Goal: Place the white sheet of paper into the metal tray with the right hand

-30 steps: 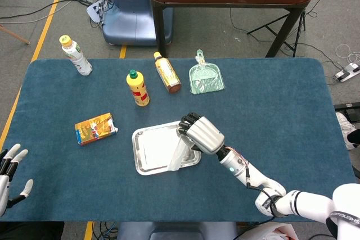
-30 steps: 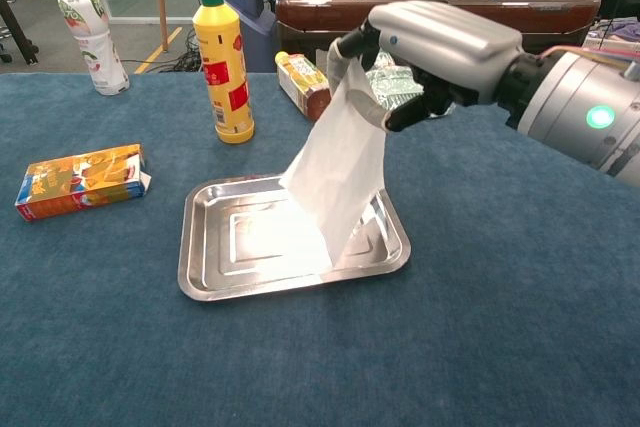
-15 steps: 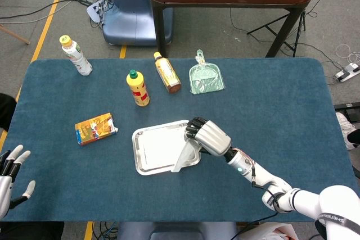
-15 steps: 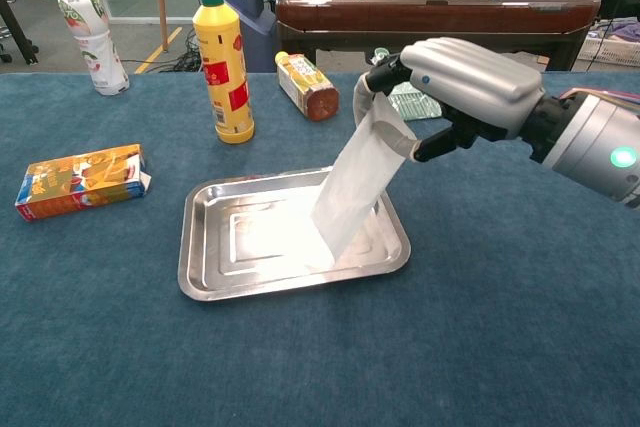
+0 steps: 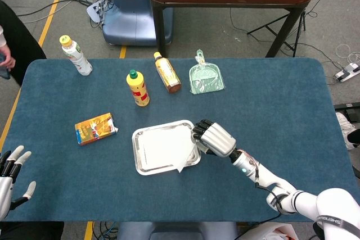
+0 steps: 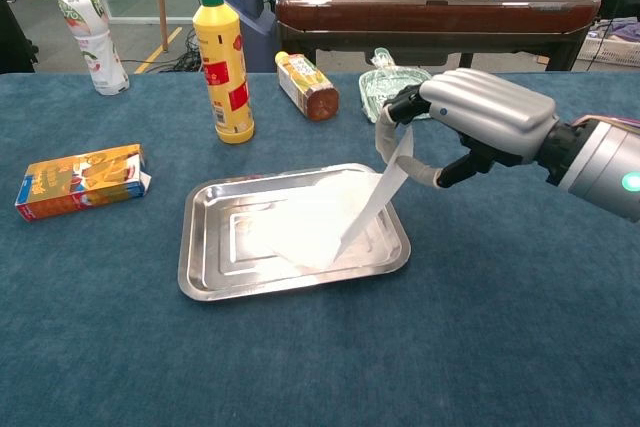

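White paper [image 6: 318,219] lies mostly flat in the shiny metal tray [image 6: 200,277] at the middle of the frame. I pinch its raised right corner with my right hand [image 6: 478,123], just right of the tray. My left hand [image 5: 10,173] sits open at the lower left, holding nothing

The left hand [image 5: 11,175] is cut by the head view's edge, and a person [image 5: 14,37] is cropped at the left.

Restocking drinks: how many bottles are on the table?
3: white bottle at the far left corner, yellow bottle upright mid-table, brown bottle lying beside the green dustpan.
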Controlling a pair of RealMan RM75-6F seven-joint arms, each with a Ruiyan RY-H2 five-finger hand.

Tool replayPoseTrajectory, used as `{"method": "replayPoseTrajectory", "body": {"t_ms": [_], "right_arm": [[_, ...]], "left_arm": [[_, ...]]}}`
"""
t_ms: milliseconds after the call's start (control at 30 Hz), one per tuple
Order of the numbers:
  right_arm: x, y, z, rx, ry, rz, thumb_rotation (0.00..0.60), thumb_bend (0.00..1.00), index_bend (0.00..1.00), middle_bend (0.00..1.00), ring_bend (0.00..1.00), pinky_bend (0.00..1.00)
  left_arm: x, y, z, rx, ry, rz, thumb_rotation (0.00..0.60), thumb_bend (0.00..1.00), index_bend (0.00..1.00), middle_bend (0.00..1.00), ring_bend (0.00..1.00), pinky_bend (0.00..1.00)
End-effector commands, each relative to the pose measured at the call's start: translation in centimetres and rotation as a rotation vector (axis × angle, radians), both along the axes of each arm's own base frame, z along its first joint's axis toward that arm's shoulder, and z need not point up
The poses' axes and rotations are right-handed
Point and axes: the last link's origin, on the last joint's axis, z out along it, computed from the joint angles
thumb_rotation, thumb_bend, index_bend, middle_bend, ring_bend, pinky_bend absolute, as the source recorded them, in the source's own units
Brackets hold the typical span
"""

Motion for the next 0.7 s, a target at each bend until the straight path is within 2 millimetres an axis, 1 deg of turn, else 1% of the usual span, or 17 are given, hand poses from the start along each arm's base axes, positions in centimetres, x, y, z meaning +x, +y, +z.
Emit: {"method": "replayPoseTrajectory", "body": {"t_ms": [33, 267, 400, 567, 700], "right_arm": [[-0.4, -0.1, -0.1, -0.003, 0.009, -0.016, 0.6, 0.48, 0.5, 0.38, 0.29, 0.34], [-1.2, -0.3, -0.3, -0.021, 0.036, -0.07, 0.6, 0.39, 0.33, 0.31, 0.23, 0.34], [-1.5, -0.5, -0.5, -0.025, 0.051, -0.094, 0.6, 0.37, 0.28, 0.28, 0.2, 0.32], [-1.7, -0.9, -0.8, -0.04, 0.067, -0.115, 0.6, 0.32, 0.18, 0.24, 0.16, 0.29], [-1.5, -1.5, -1.1, -0.043, 0.069, -0.138, 0.6, 0.3, 0.14, 0.21, 0.14, 0.27]], "left_arm": [[0.1, 0.0, 0.0, 0.0, 0.0, -0.002, 0.6, 0.31, 0.17, 0.08, 0.06, 0.01], [0.3, 0.0, 0.0, 0.0, 0.0, -0.009, 0.6, 0.31, 0.17, 0.08, 0.06, 0.01], [0.3, 0.0, -0.1, -0.005, 0.0, -0.009, 0.6, 0.31, 0.17, 0.08, 0.06, 0.01], [0.3, 0.0, -0.1, -0.006, -0.001, -0.011, 0.6, 0.31, 0.17, 0.08, 0.06, 0.01], [0.3, 0.1, -0.1, -0.007, 0.0, -0.01, 0.6, 0.31, 0.17, 0.08, 0.06, 0.01]]}}
